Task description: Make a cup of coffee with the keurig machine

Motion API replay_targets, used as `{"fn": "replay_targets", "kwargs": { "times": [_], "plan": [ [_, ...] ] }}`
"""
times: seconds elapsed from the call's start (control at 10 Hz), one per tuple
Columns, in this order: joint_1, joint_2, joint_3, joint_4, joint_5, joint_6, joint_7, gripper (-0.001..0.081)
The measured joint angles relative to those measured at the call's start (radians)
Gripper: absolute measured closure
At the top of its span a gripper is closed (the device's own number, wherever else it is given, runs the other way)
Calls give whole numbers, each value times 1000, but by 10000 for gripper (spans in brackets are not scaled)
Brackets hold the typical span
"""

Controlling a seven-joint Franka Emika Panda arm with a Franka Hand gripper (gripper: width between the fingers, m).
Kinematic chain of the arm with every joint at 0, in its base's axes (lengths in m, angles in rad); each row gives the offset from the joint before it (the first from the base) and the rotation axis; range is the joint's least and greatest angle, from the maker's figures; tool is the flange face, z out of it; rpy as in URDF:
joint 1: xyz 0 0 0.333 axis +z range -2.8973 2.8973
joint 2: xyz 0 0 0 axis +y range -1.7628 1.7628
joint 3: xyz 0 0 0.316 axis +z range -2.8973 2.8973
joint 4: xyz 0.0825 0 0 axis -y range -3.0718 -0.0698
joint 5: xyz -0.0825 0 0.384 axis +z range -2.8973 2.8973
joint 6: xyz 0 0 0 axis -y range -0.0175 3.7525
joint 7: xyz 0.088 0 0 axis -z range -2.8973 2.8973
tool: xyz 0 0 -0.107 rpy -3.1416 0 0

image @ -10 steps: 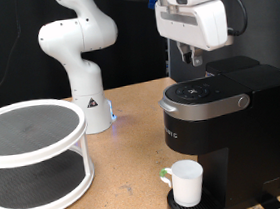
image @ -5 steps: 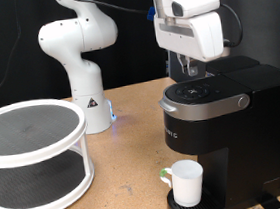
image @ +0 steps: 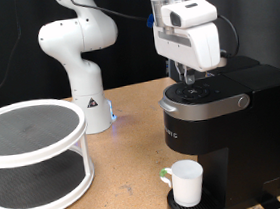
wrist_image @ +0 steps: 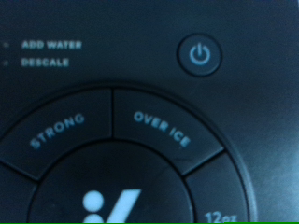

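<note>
The keurig machine [image: 224, 136] is a black box at the exterior view's right, its lid down. The white cup [image: 186, 183] stands on its round drip base, under the spout. My gripper [image: 187, 78] hangs straight down over the machine's top button panel, fingertips just above or touching it. The wrist view is filled by that panel [wrist_image: 131, 149]: a lit power button [wrist_image: 198, 54], "STRONG" and "OVER ICE" segments, and a central logo button [wrist_image: 107, 201]. No fingers show in the wrist view.
A white two-tier round stand [image: 33, 156] occupies the exterior view's left. The robot's white base [image: 83, 60] stands behind it on the wooden table [image: 127, 176].
The gripper has moved left and down, from above the machine's back to close over the button panel. Cup and machine have stayed put.
</note>
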Motion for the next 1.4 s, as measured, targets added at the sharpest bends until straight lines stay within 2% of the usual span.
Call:
{"fn": "replay_targets", "kwargs": {
  "times": [0.3,0.6,1.0,1.4],
  "plan": [
    [0,40,4,3,-40,4,49,804],
    [0,50,5,17,-46,-7,60,804],
    [0,90,2,83,-45,-122,60,804],
    [-1,115,-4,120,-28,-178,68,804]
  ]
}}
